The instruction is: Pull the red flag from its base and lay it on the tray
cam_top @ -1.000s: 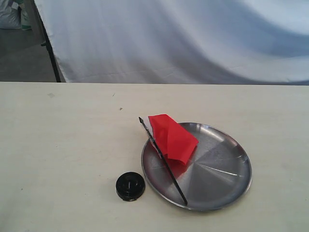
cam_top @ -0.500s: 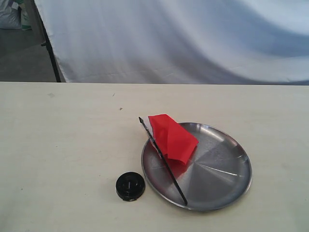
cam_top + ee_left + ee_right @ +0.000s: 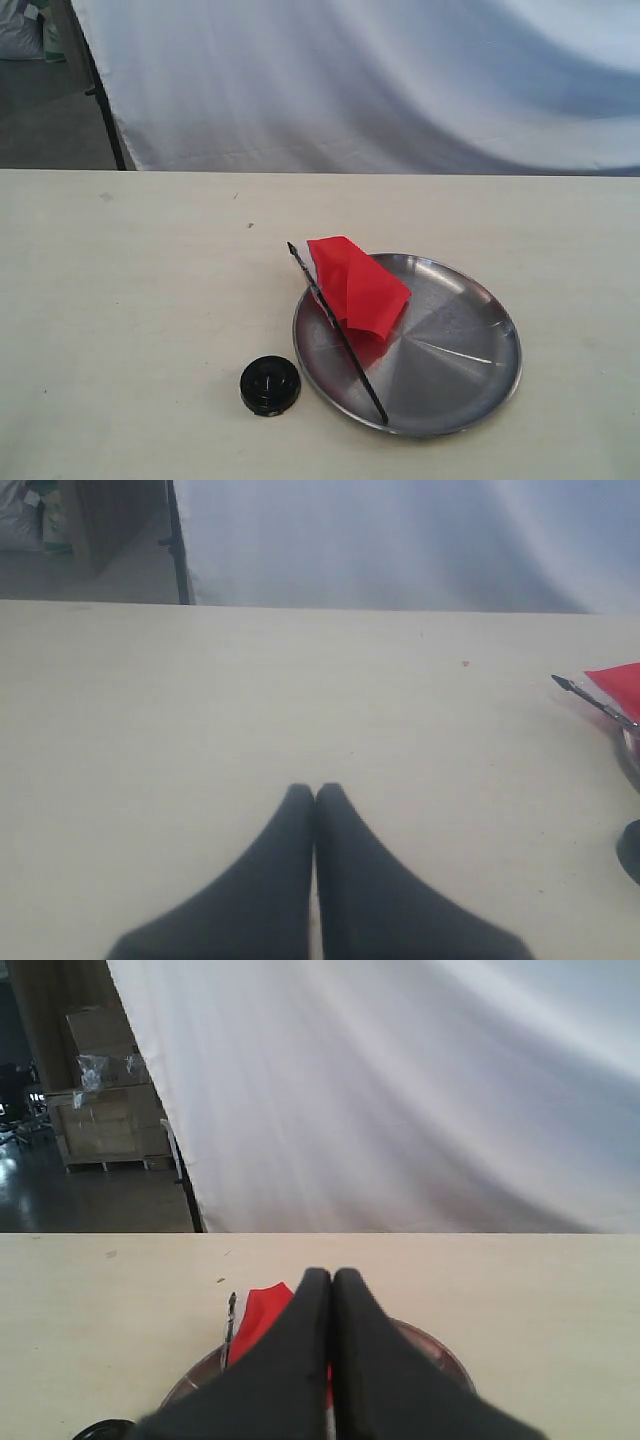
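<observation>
The red flag (image 3: pixel 358 282) lies folded on the left part of the silver tray (image 3: pixel 460 350), its black stick (image 3: pixel 345 345) slanting across the rim with the pointed tip off the tray. To the tray's left the black base (image 3: pixel 270 385) sits alone on the table. Neither arm shows in the exterior view. My left gripper (image 3: pixel 315 792) is shut and empty above bare table, with the flag (image 3: pixel 618 688) and base (image 3: pixel 631 850) at the picture's edge. My right gripper (image 3: pixel 331 1276) is shut and empty, held short of the flag (image 3: pixel 262 1318) and tray (image 3: pixel 435 1352).
The pale table (image 3: pixel 130 300) runs to a white cloth backdrop (image 3: pixel 380 80). A black stand leg (image 3: pixel 105 100) and cardboard boxes (image 3: pixel 105 1125) stand beyond the table's far left.
</observation>
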Controlling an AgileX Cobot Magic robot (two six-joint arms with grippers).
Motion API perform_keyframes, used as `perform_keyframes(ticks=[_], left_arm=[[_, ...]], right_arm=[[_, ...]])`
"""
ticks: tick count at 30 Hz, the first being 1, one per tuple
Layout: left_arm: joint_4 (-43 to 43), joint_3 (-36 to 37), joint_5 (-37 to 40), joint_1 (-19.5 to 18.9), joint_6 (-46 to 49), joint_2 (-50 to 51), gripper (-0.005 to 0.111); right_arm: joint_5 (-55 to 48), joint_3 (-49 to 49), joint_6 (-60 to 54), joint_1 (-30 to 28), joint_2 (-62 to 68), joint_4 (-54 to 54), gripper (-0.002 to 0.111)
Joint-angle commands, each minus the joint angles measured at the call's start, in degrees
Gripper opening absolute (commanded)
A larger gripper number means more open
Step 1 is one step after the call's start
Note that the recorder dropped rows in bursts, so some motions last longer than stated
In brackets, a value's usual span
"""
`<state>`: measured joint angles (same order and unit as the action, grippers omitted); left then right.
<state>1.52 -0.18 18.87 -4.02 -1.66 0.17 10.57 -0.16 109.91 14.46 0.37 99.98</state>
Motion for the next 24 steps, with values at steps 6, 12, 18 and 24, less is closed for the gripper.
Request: perform_keyframes(ticks=[6,12,18,24], left_arm=[[0.22,0.18,-0.28,-0.05,-0.08,-0.17,0.000],[0.22,0.18,-0.28,-0.05,-0.08,-0.17,0.000],[0.22,0.18,-0.28,-0.05,-0.08,-0.17,0.000],[0.22,0.18,-0.28,-0.05,-0.08,-0.17,0.000]], right_arm=[[-0.36,0.16,-19.46,-0.37,-0.37,-16.98,-0.001],[-0.30,0.16,-47.89,-0.37,-0.37,-46.42,-0.001],[-6.65,0.16,-74.20,-0.37,-0.37,-75.44,-0.001],[-15.89,0.16,-94.34,-0.37,-0.37,-92.99,-0.001]])
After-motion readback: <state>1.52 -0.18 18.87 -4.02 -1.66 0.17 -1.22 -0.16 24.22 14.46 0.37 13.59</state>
